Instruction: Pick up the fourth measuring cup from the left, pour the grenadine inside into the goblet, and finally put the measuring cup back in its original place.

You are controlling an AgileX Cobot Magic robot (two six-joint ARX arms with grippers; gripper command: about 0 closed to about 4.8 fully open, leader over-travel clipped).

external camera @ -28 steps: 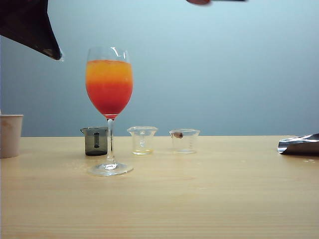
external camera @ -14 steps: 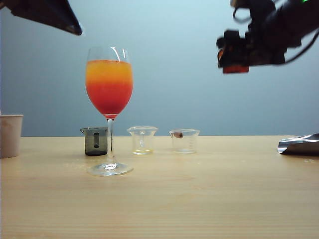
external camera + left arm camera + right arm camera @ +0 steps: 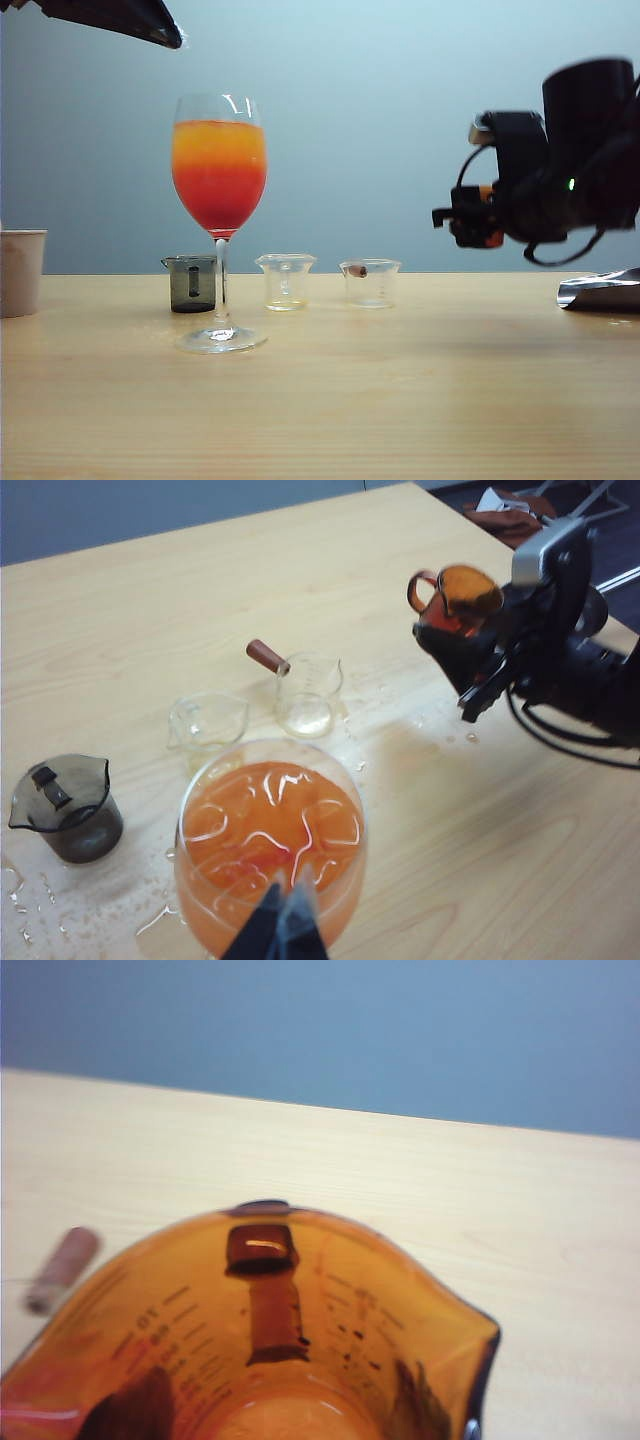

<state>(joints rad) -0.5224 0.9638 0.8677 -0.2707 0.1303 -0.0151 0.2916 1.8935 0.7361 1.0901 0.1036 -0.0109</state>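
The amber-brown measuring cup (image 3: pixel 262 1330) fills the lower right wrist view, upright, its bottom pale with no dark pool. My right gripper (image 3: pixel 275 1422) is shut on it; the fingers show as dark shapes through its wall. In the exterior view this gripper (image 3: pixel 475 215) hangs at mid-height on the right, well above the table. The goblet (image 3: pixel 219 200) stands at the left, orange over a red grenadine layer (image 3: pixel 218 208). My left gripper (image 3: pixel 175 40) is shut and empty, high above and left of the goblet (image 3: pixel 270 840).
A smoky grey cup (image 3: pixel 192 283) and two clear cups (image 3: pixel 285 280) (image 3: pixel 370 282) stand in a row behind the goblet's foot. A paper cup (image 3: pixel 20 272) is at the far left, crumpled foil (image 3: pixel 600 290) at the right edge. Drops wet the table near the grey cup (image 3: pixel 65 805).
My right arm has come down from the top edge to mid-height on the right, carrying the amber cup. The left gripper's tip has lifted and swung right.
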